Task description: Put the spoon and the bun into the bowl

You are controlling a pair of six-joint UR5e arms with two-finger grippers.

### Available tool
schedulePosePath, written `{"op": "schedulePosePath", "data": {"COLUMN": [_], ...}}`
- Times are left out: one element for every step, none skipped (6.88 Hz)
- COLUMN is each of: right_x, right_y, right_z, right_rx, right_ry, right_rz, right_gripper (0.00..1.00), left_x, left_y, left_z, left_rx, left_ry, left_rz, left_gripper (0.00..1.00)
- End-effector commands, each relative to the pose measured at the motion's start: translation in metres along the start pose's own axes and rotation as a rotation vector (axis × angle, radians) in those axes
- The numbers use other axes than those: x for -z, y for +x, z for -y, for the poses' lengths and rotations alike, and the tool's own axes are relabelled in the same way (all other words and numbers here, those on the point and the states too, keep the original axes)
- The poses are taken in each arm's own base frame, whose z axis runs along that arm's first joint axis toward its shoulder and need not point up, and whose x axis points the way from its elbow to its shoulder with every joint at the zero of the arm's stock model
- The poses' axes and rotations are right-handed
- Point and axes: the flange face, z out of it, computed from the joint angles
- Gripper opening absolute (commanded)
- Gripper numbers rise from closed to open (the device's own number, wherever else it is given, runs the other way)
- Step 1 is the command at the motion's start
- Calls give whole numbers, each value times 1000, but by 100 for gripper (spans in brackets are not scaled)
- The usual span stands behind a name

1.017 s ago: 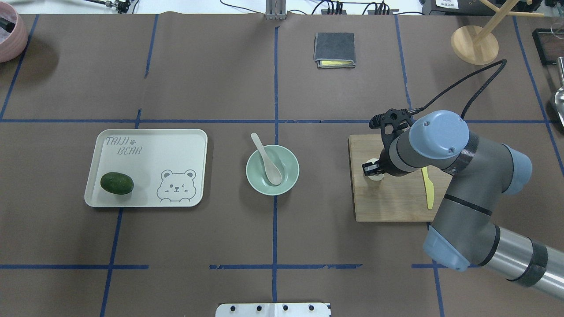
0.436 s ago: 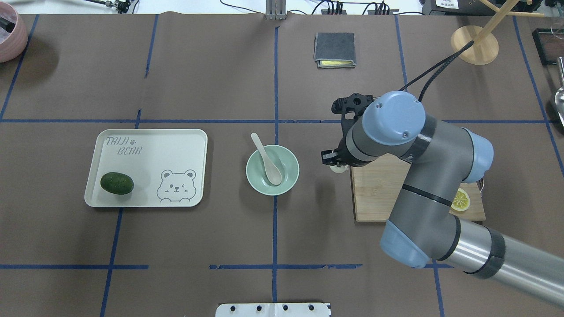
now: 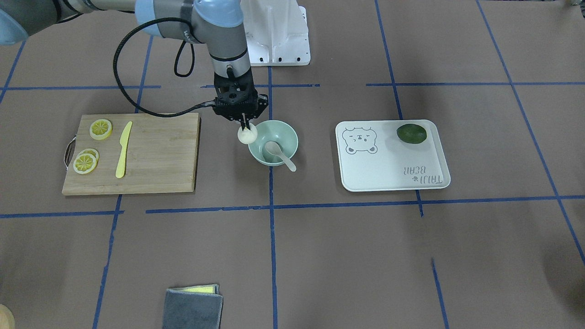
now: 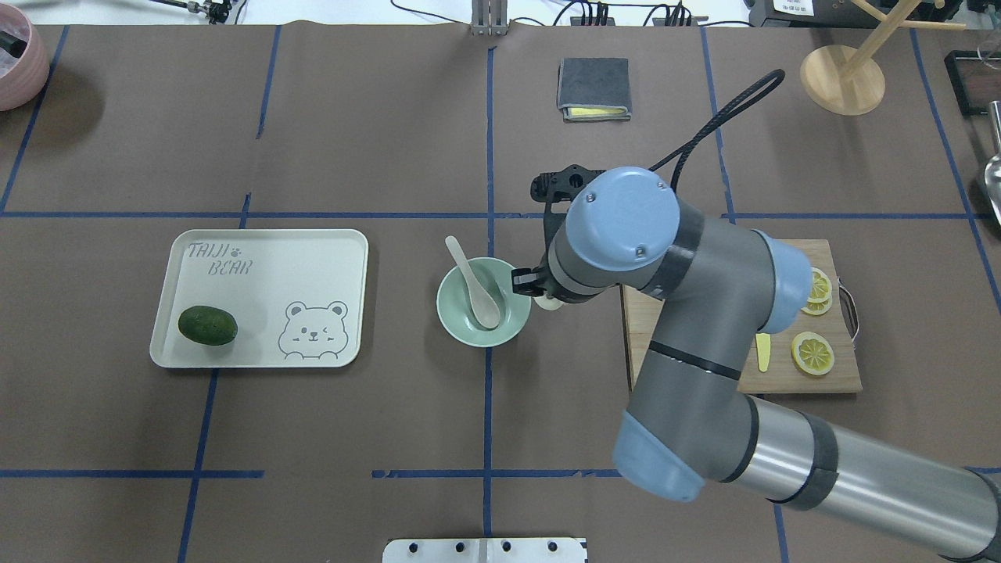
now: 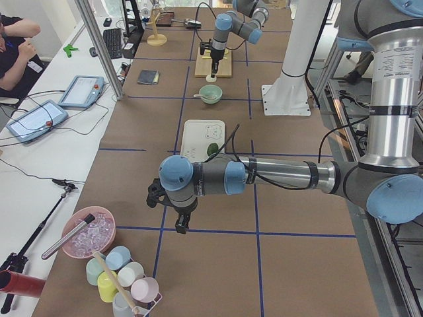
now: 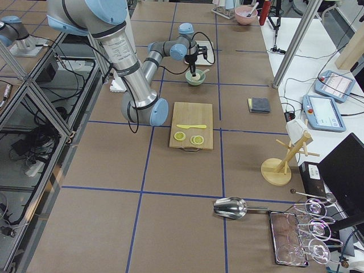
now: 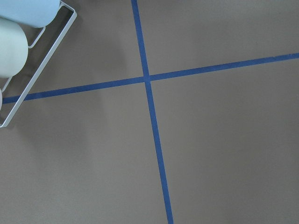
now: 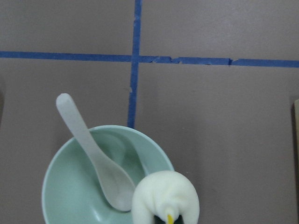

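Observation:
The mint-green bowl (image 4: 508, 291) stands mid-table, with the off-white spoon (image 4: 474, 286) lying in it, handle over the far-left rim. My right gripper (image 3: 246, 126) is shut on the white bun (image 3: 247, 135) and holds it just above the bowl's rim (image 3: 279, 131) on the cutting-board side. In the right wrist view the bun (image 8: 166, 197) hangs over the edge of the bowl (image 8: 70, 196), next to the spoon (image 8: 93, 154). My left gripper (image 5: 178, 223) shows only in the exterior left view, over bare table far from the bowl; I cannot tell if it is open or shut.
A wooden cutting board (image 3: 155, 151) bears lemon slices (image 3: 100, 129) and a yellow knife (image 3: 123, 148). A white bear-print tray (image 4: 305, 258) with a dark green fruit (image 4: 207, 325) lies on the bowl's other side. A grey folded cloth (image 4: 593, 86) lies at the far edge.
My right arm has swung left from the cutting board, carrying the bun to the bowl's rim. The spoon and bowl have not moved.

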Motion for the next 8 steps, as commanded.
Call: {"op": "schedulePosePath", "data": {"right_x": [-36,-42,-45,-46,-45,-39,-25,-11], "right_y": [-46,-46,-46,-48,-48,-49,-44,-25], "right_z": [-14,-18,-18,-17,-18,-17,-9,19], "right_rx": [-36,-32,-33,-33,-28,-17,-6,25], "right_ry": [38,41,38,37,33,32,38,20], "right_rz": [-70,-81,-83,-86,-82,-67,-48,-28], "right_gripper": [0,0,37,99,100,100,100,100], "left_x": [1,1,1,1,1,1,1,6], "left_y": [1,1,1,1,2,2,1,7], "left_z": [1,1,0,0,0,1,0,2], "left_rx": [-3,-3,-3,-3,-4,-3,-3,-21], "left_ry": [2,3,3,3,4,4,2,9], "left_rz": [-3,-4,-6,-6,-6,-4,0,10], "left_gripper": [100,100,100,100,100,100,100,100]}}
